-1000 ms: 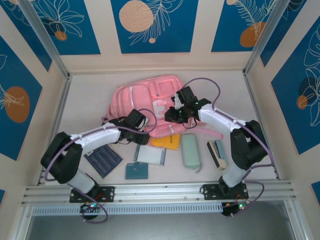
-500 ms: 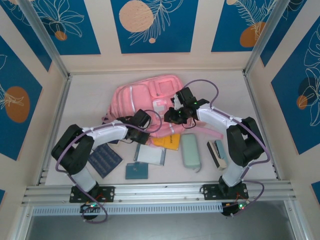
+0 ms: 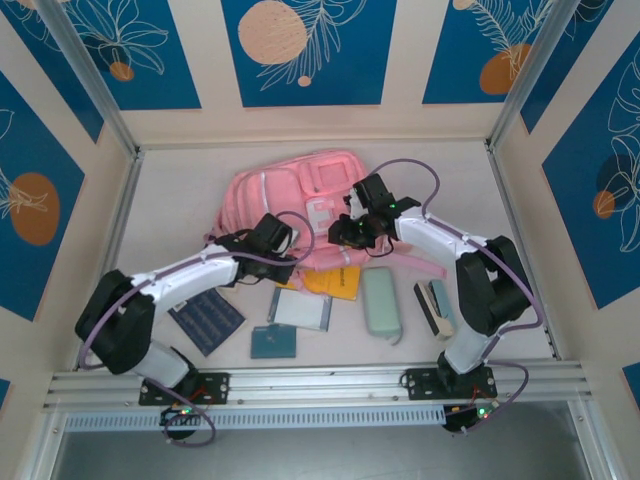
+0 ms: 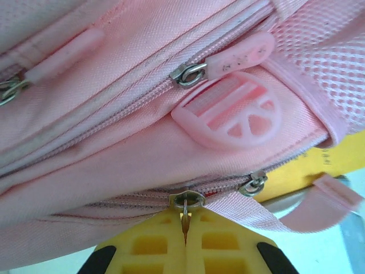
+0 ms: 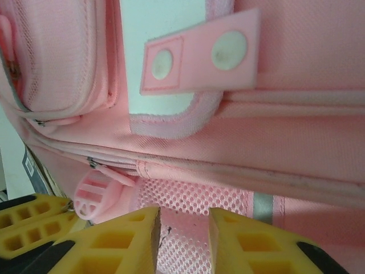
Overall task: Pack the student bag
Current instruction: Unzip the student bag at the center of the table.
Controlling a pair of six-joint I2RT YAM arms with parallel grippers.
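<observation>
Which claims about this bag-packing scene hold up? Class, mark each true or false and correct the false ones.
1. The left gripper is shut on a zip pull. True.
2. The bag is blue. False: it is pink.
3. The right gripper has its jaws apart over the mesh of the bag. True.
4. The green case lies inside the bag. False: it lies on the table, outside the bag.
</observation>
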